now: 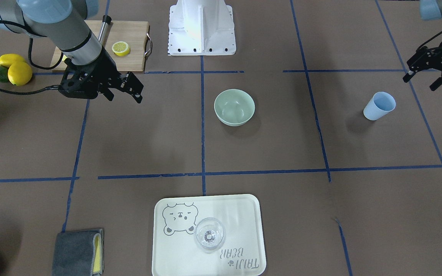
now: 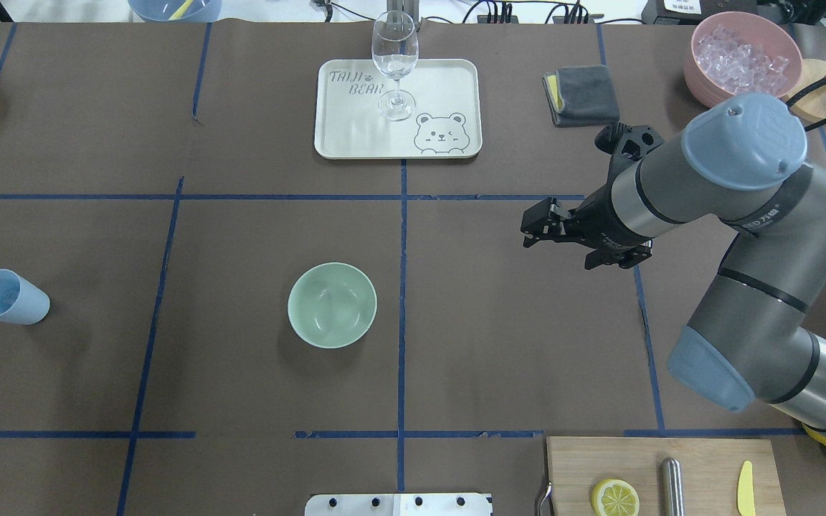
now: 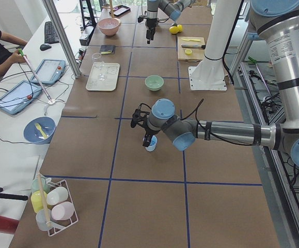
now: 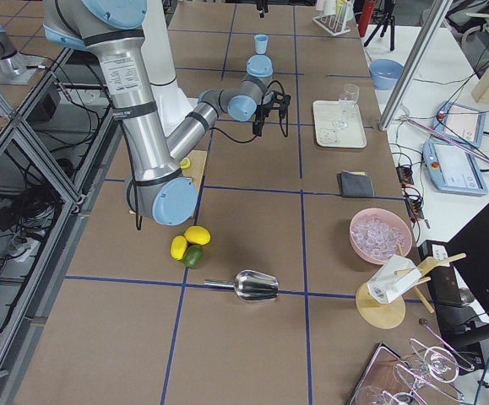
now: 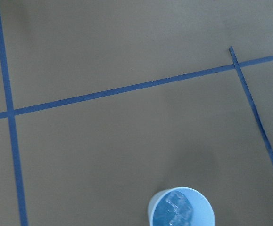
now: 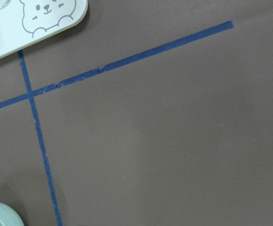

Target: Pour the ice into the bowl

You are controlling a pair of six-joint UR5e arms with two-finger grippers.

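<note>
The ice (image 5: 176, 211) is a few clear cubes inside the blue cup (image 2: 8, 297), and I see into it from the left wrist camera, where the cup sits at 6 o'clock against the frame's lower edge. On my overhead view the cup stands at 9 o'clock from the bowl (image 2: 332, 304), well apart from it. The bowl itself rests near the middle of the table (image 2: 241, 373), pale green, with nothing showing inside.

The left gripper (image 1: 419, 83) hangs in the air at 2 o'clock from the cup on the front-facing view. Its fingers are spread wide with nothing between them, and it is not touching the cup. The right gripper (image 2: 556, 251) hovers at 2 o'clock from the bowl on the overhead view, also spread wide and carrying nothing.

At 12 o'clock from the bowl lies the bear tray (image 2: 449, 79) with a wine glass (image 2: 394, 61) standing on it. The pink container (image 2: 743, 54) of ice-like pieces sits far out at 2 o'clock, and a cutting board (image 2: 707, 459) with a lemon half (image 2: 614, 497) lies at 4 o'clock.
</note>
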